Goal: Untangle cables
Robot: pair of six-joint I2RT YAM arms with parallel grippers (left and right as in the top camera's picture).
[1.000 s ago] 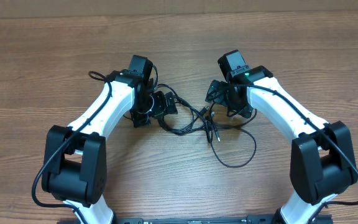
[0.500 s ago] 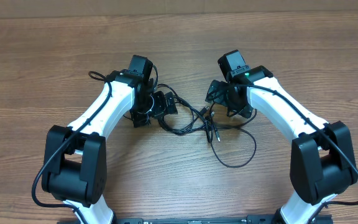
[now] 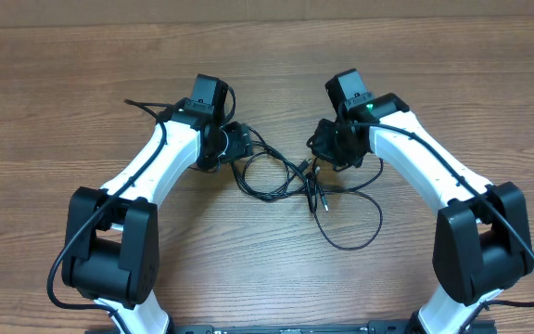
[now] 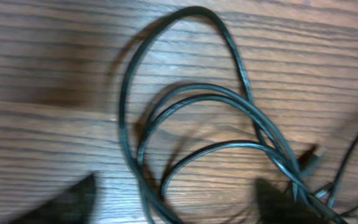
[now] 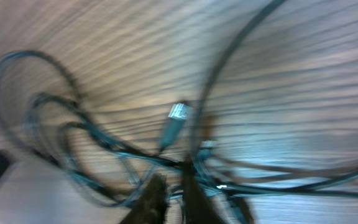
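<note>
The cables [image 3: 269,193] lie as thin black cords tangled on the wooden table between my two arms, with one plug [image 3: 324,206] pointing toward me. My left gripper [image 3: 240,146] sits at the tangle's left end. In the left wrist view it [image 4: 176,205] is open, its fingertips [image 4: 73,199] wide apart over the cable loops [image 4: 191,93]. My right gripper [image 3: 324,148] is at the tangle's right end. In the blurred right wrist view it [image 5: 176,196] is shut, with strands of the cables [image 5: 123,152] crossing at its tips, beside a silver-tipped plug [image 5: 178,113].
One strand runs out in a wide loop [image 3: 373,232] toward the right arm's base. Another thin black cord [image 3: 142,107] trails off behind the left arm. Bare wooden table [image 3: 267,56] stretches beyond both grippers.
My left gripper has shifted a little toward the far side. My right gripper has shifted slightly to the left at the tangle's right end. The cables there have not moved.
</note>
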